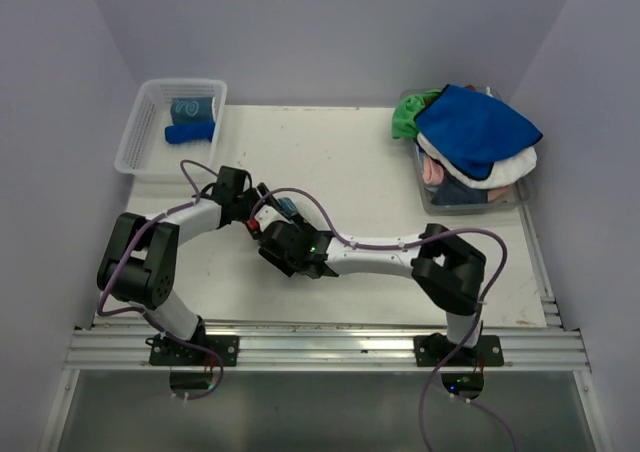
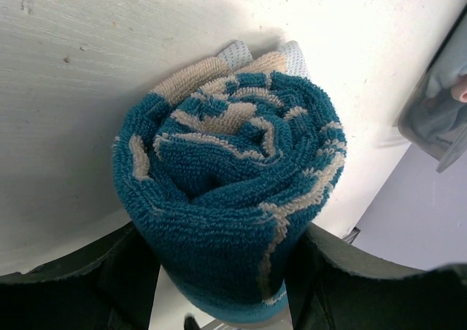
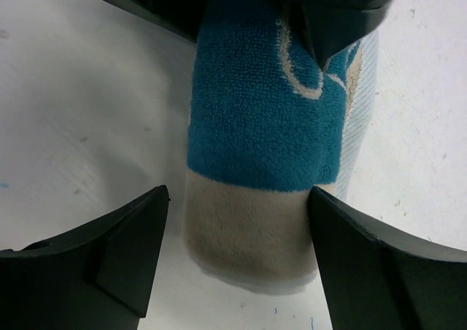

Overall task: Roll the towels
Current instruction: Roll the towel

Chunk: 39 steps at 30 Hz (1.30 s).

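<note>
A teal and beige towel [image 2: 226,191] is rolled into a tight cylinder and lies on the white table. My left gripper [image 2: 226,268] is shut on it, a black finger pressing each side of the roll. In the right wrist view the same roll [image 3: 255,125] points toward the camera with its beige end nearest. My right gripper [image 3: 239,198] stands open around that end, with a gap at its left finger. From above, the roll [image 1: 288,208] is mostly covered where the left gripper [image 1: 258,210] and the right gripper [image 1: 270,230] meet.
A white plastic basket [image 1: 140,142] at the back left holds a rolled teal towel [image 1: 192,107] and a rolled blue towel [image 1: 190,132]. A clear bin [image 1: 480,200] at the back right is heaped with loose towels: blue [image 1: 475,127], green [image 1: 408,117], white [image 1: 500,172], pink [image 1: 432,170].
</note>
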### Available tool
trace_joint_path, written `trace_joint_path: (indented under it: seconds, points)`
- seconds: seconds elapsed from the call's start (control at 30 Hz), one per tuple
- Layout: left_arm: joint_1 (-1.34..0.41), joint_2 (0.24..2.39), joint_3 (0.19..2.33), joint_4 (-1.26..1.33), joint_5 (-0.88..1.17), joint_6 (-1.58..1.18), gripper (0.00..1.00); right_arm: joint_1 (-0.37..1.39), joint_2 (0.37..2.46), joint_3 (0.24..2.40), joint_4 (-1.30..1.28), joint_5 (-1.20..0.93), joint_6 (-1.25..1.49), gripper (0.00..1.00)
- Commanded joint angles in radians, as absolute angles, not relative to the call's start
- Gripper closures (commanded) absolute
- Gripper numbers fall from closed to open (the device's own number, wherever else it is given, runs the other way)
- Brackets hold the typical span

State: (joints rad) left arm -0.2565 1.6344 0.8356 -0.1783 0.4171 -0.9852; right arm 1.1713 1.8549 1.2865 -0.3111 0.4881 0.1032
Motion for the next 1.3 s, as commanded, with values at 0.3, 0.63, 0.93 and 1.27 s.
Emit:
trace_joint_path:
  seconds: [0.3, 0.63, 0.93, 1.27]
  points:
    - [-0.255, 1.612, 0.831, -0.229, 0.379, -0.976, 0.31, 1.114, 1.961, 1.318, -0.253, 0.509, 0.215, 0.62]
    - [-0.236, 1.549, 0.851, -0.222, 0.4, -0.936, 0.03, 0.901, 1.833, 1.192, -0.106, -0.084, 0.344, 0.73]
    - [-0.236, 1.566, 0.836, -0.184, 0.431, -0.931, 0.01, 0.799, 1.862, 1.121, 0.064, -0.458, 0.498, 0.73]
    - [-0.236, 1.586, 0.828, -0.183, 0.425, -0.942, 0.29, 0.752, 1.922, 1.153, 0.057, -0.623, 0.572, 0.68]
